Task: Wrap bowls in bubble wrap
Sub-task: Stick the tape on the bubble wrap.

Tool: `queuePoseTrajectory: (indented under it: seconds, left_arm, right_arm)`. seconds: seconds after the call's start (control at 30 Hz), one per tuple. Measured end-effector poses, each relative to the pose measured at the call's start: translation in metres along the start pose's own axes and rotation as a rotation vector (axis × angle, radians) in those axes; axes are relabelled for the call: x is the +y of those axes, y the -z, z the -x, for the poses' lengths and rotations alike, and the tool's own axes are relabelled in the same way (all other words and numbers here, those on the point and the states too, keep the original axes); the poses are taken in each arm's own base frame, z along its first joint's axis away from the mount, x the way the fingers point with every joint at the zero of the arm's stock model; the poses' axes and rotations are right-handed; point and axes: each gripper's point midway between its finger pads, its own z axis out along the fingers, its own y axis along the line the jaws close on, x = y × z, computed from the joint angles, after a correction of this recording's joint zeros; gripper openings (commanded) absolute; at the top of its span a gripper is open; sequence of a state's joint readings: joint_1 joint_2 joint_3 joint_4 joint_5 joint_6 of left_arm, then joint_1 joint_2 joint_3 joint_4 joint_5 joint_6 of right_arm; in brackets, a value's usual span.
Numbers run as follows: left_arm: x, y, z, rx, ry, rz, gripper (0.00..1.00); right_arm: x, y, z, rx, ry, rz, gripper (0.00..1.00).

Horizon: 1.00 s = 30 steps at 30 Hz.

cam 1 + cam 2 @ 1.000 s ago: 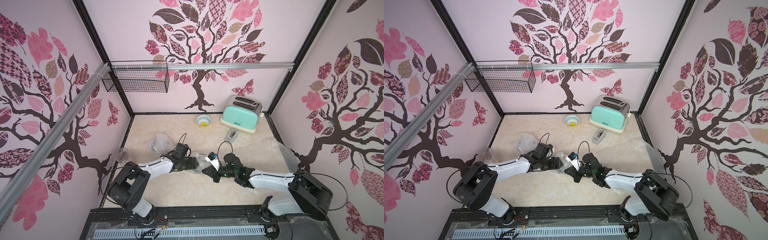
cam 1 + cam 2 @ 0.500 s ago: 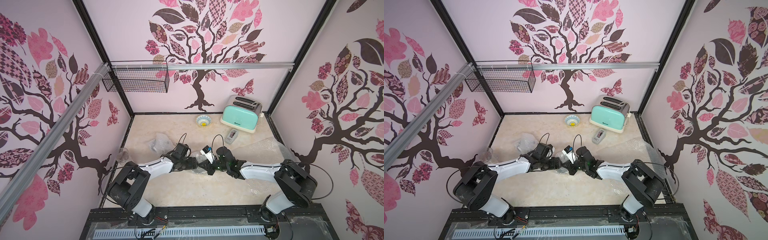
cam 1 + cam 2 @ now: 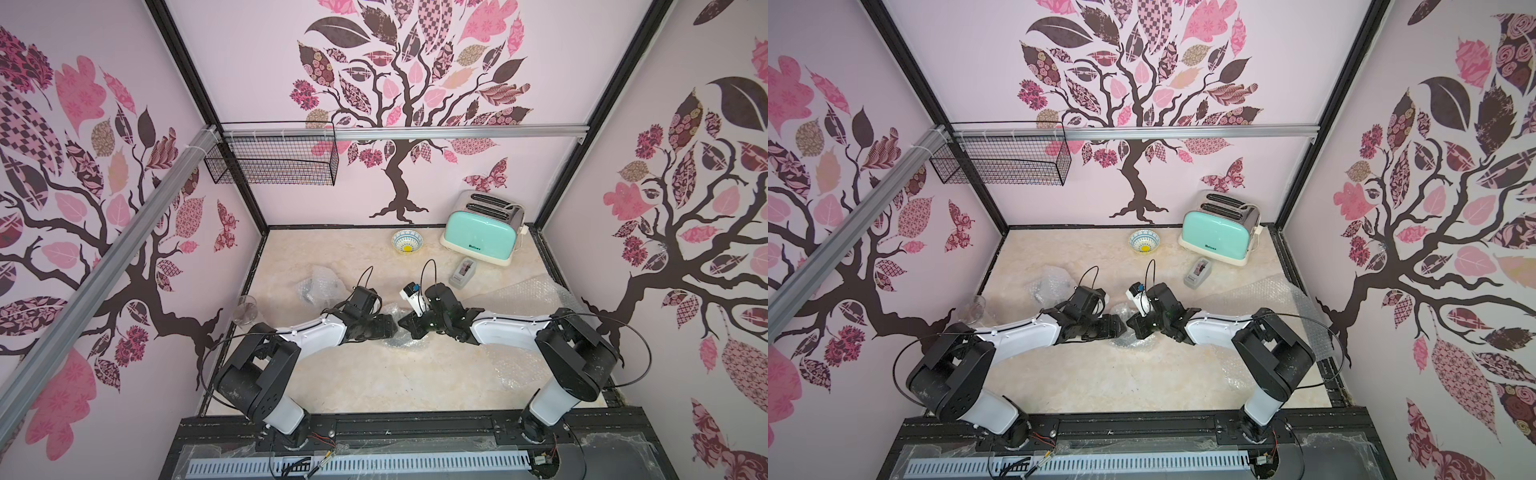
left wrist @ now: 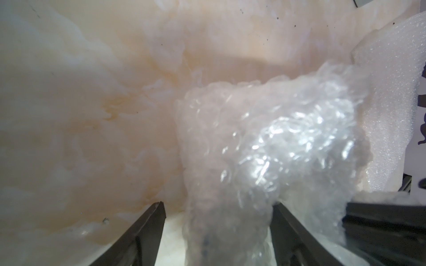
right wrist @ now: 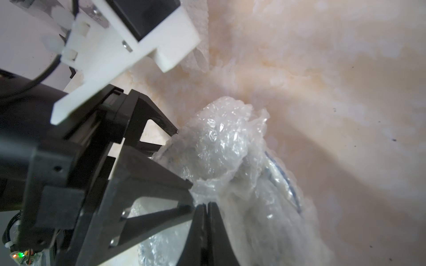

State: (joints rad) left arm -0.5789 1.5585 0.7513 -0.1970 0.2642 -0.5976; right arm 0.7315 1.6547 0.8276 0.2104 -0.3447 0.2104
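A bubble wrap bundle (image 3: 400, 341) lies mid-table between both grippers. A bowl's blue-lined rim (image 5: 289, 182) shows through it in the right wrist view. My left gripper (image 4: 219, 207) is open and straddles the bundle; one finger (image 4: 288, 228) touches the wrap, while the other finger (image 4: 152, 228) stands clear of it. My right gripper (image 5: 207, 203) is shut, its tips pinching a puckered fold of the bubble wrap (image 5: 221, 147), facing the left gripper (image 3: 388, 328). A bare blue-and-white bowl (image 3: 407, 242) with a yellow centre sits by the back wall, also seen as the bowl (image 3: 1144, 242).
A second crumpled wrap bundle (image 3: 320, 286) lies behind the left arm. A flat bubble wrap sheet (image 3: 530, 296) spreads under the right arm. A clear glass (image 3: 246, 311) stands at the left wall. At the back right stand a mint toaster (image 3: 482, 229) and a grey tape dispenser (image 3: 463, 272).
My right gripper has moved back, close up to the left gripper and the bundle, with its arm folding. The left arm has stayed put.
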Motion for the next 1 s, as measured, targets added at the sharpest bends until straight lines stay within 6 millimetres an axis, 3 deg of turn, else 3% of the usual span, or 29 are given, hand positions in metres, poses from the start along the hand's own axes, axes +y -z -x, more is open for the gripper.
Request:
queuePoseTrajectory:
  seconds: [0.23,0.27,0.37,0.5,0.63,0.83,1.0]
  left_arm:
    - [-0.001,0.000,-0.001,0.001,-0.003,0.000,0.76]
    - [-0.001,0.000,-0.001,0.002,-0.003,0.000,0.76]
    - [-0.001,0.000,-0.001,0.002,-0.003,0.000,0.76]
    - [-0.001,0.000,-0.001,0.002,-0.003,0.000,0.76]
    - [-0.001,0.000,-0.001,0.002,-0.003,0.000,0.76]
    - [-0.001,0.000,-0.001,0.002,-0.003,0.000,0.76]
    - [-0.001,0.000,-0.001,0.002,-0.003,0.000,0.76]
  right_arm:
    - [-0.007,0.003,-0.009,0.042,-0.009,-0.047,0.00]
    - [-0.006,0.006,-0.007,0.037,-0.005,-0.046,0.03]
    - [0.004,0.022,0.010,-0.015,0.016,-0.034,0.08]
    - [0.023,0.050,0.040,-0.118,0.053,-0.007,0.06]
    - [0.037,0.063,0.050,-0.154,0.060,0.043,0.02]
    - [0.048,0.050,0.028,-0.076,0.057,0.100,0.00]
    - [0.038,0.027,-0.005,0.035,0.026,0.077,0.00]
